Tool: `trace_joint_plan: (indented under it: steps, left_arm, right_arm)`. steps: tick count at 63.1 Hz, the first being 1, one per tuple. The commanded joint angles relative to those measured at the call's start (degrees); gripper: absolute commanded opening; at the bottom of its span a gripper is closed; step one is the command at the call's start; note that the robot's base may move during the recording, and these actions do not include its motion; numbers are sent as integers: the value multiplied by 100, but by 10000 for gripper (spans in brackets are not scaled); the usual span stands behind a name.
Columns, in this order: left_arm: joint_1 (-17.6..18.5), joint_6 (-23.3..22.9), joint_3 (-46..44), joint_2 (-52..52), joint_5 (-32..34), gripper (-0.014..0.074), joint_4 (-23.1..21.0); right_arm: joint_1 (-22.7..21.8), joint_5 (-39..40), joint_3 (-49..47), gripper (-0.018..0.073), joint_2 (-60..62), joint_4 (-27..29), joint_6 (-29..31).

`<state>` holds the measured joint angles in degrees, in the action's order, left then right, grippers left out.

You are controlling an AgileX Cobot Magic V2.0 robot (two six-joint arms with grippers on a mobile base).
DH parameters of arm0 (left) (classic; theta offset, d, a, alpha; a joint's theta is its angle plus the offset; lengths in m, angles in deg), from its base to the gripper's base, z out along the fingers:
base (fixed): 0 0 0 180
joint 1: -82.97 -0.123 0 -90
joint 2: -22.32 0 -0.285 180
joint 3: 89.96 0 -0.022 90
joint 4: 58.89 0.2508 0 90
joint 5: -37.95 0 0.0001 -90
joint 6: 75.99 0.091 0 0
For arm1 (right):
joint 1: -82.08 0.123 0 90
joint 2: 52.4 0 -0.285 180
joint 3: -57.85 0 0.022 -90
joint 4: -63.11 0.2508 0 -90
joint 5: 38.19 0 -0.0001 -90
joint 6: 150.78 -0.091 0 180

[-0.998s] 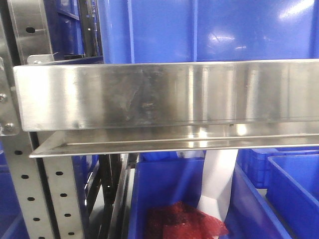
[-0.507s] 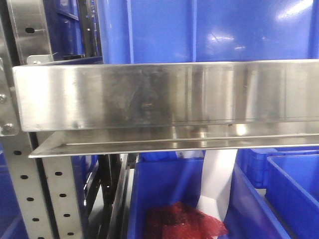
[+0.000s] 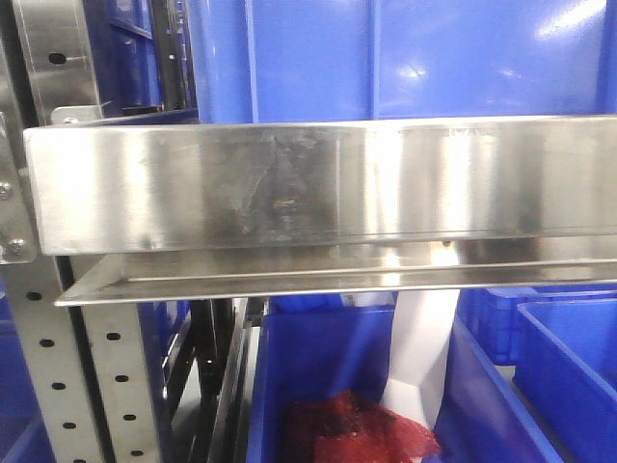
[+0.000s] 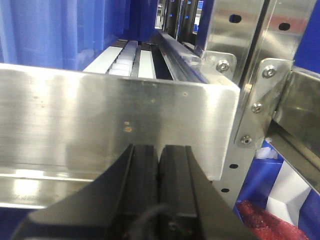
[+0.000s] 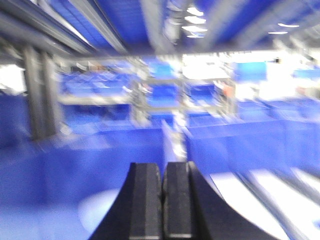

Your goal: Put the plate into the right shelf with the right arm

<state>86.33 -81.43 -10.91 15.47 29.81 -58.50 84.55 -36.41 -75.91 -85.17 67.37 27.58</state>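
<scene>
The right shelf (image 3: 318,183), shiny steel with a folded front lip, fills the front view and also shows in the left wrist view (image 4: 100,115). My left gripper (image 4: 159,147) is shut and empty, just in front of the left shelf's lip. My right gripper (image 5: 162,165) is shut with nothing between its fingers. Its view is badly blurred and shows blue bins and rack frames. A pale rounded patch (image 5: 97,210) lies low on the left behind the finger; I cannot tell whether it is the plate. No plate shows clearly in any view.
A big blue bin (image 3: 405,58) stands on the shelf. Below it, another blue bin (image 3: 318,357) holds red mesh (image 3: 357,429) and white paper (image 3: 419,347). A perforated steel upright (image 3: 96,376) stands at the left; bolted brackets (image 4: 260,75) are right of the left gripper.
The front view is almost unchanged; only the reflections on the steel lip shift slightly.
</scene>
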Motion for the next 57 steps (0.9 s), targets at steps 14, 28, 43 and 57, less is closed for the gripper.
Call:
trace_joint_plan:
  steps: [14, 28, 43, 57]
  left_arm:
    - [10, -34, 54, 36, 513, -47, 1]
    - [10, -34, 54, 36, 513, -47, 1]
    - [10, -34, 54, 36, 513, -47, 1]
    - [10, -34, 54, 36, 513, -47, 1]
  right_arm:
    - [-154, 409, 1444, 55, 1573, 36, 109]
    - [-154, -327, 1912, 55, 2257, 36, 109]
    - [-143, -360, 2514, 55, 2645, 6, 109]
    - [-143, 73, 3053, 55, 2634, 6, 109]
